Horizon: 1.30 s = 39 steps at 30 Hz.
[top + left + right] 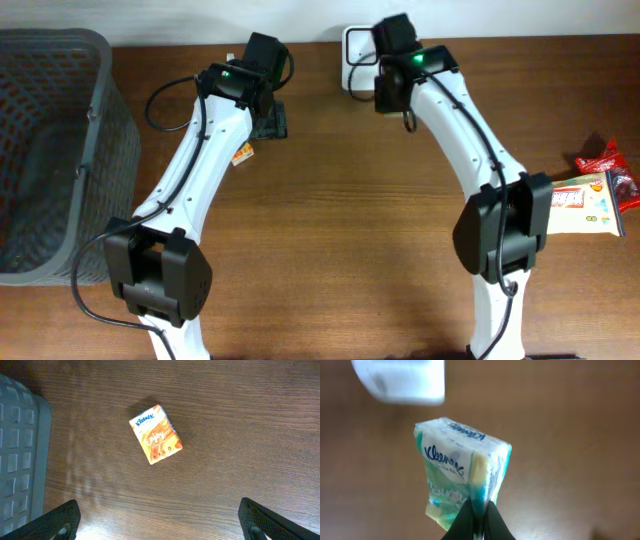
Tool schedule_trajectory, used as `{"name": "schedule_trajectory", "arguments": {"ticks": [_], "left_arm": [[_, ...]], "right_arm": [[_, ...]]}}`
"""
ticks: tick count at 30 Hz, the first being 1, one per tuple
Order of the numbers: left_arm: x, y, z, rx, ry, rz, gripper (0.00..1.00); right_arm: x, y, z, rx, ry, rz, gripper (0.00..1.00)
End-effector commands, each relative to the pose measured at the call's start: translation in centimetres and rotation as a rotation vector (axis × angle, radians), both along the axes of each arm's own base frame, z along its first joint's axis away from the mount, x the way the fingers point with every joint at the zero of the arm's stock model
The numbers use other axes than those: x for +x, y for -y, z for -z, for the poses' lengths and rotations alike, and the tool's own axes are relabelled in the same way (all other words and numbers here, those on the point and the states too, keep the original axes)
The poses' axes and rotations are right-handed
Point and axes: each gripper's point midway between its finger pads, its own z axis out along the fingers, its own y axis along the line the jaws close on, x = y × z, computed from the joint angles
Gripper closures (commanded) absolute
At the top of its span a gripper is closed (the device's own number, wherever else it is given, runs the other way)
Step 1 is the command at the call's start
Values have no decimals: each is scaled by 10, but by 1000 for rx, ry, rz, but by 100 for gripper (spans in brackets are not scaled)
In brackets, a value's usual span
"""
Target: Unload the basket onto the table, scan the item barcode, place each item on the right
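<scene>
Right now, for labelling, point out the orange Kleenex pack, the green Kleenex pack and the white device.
orange Kleenex pack [156, 434]: left wrist view, top face
green Kleenex pack [455, 471]: right wrist view, logo face
white device [402, 380]: right wrist view, blurred body

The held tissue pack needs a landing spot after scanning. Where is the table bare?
Widest bare patch: mid table, between the left arm and right arm, on the near side of the scanner. Crowded: basket at the far left, orange pack by the left arm, snacks at the right edge.
</scene>
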Motion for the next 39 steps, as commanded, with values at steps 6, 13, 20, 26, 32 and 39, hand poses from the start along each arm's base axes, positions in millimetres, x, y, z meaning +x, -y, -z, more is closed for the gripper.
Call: {"name": "schedule_trajectory", "arguments": {"ticks": [6, 13, 20, 26, 32, 39], "left_arm": [[-4, -5, -5, 14, -6, -6, 1], [-16, -8, -1, 27, -57, -4, 1], [-16, -8, -1, 27, -57, -5, 1], [-15, -6, -1, 26, -54, -1, 1], [-16, -2, 0, 27, -55, 8, 1], [-12, -10, -1, 19, -48, -12, 1]], "right_arm": [[64, -14, -75, -295, 332, -248, 96], [96, -24, -73, -545, 363, -508, 96], [108, -30, -29, -686, 265, -716, 96], [115, -47, -18, -658, 306, -748, 96], [116, -47, -15, -663, 302, -745, 96], [117, -12, -54, -733, 327, -591, 96]]}}
